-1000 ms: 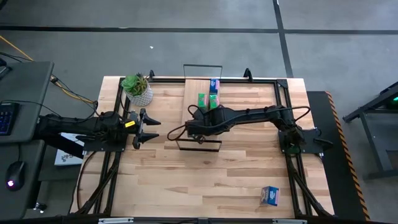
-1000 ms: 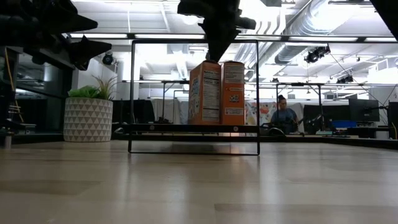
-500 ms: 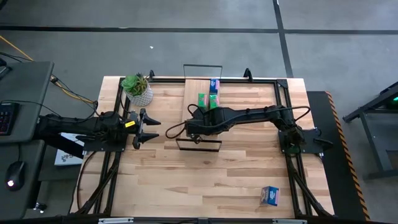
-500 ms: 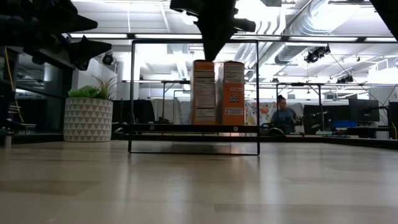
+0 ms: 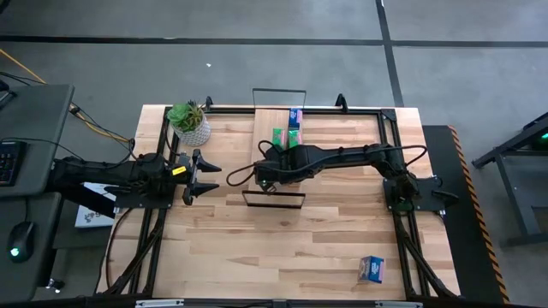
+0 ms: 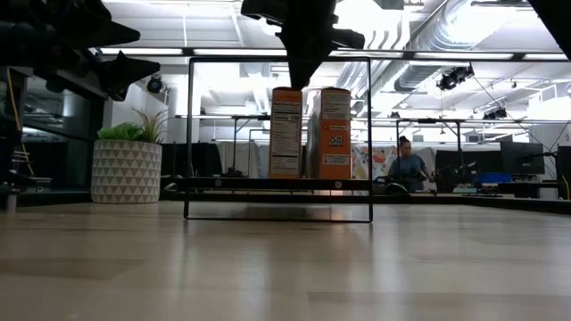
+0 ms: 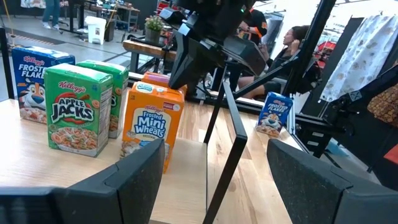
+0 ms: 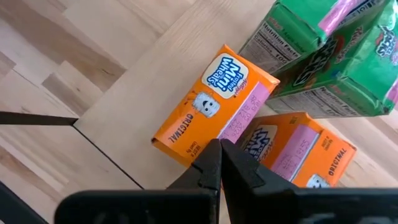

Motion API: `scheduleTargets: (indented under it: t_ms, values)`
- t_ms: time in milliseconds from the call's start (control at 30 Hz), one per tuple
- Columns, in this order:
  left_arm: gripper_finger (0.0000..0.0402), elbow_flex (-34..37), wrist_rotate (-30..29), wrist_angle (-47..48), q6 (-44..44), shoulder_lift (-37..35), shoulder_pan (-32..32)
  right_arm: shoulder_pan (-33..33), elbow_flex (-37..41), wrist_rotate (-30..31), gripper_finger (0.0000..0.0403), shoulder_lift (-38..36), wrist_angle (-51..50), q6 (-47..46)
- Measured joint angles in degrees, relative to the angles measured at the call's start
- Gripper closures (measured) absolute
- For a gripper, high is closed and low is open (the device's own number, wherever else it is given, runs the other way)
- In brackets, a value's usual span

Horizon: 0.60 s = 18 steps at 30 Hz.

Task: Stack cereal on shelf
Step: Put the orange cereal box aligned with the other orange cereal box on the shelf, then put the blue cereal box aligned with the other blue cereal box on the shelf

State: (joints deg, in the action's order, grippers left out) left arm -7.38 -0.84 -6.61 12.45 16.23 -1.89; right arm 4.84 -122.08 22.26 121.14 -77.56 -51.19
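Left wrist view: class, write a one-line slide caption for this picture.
Right gripper above an orange cereal box on the shelf, green boxes alongside.

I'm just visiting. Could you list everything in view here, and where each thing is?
Orange cereal boxes: two, orange, upright on the shelf under the right gripper.
Green cereal boxes: two, green, on the shelf beside the orange ones.
Blue cereal boxes: two, blue; one on the shelf, one alone on the tabletop, away from the shelf.
Shelf: one, light wood with black wire frame, mid-table.
Potted plant: one, green in a white pot, beside the shelf.
People: several, in the room behind.
Left gripper: open, waiting beside the shelf.
Right gripper: shut, above the orange boxes.
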Motion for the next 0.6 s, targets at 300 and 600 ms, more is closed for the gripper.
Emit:
scheduleTargets:
  t_ms: [300,600]
  values:
    - [0.0126,0.0,0.0,0.0,0.0,0.0,0.0,0.0,-0.9,0.2,0.0403,-0.4,-1.2,2.7]
    - [0.0126,0.0,0.0,0.7,0.0,0.0,0.0,2.1,-7.6,-0.6,0.0403,-0.5,-9.7,4.1]
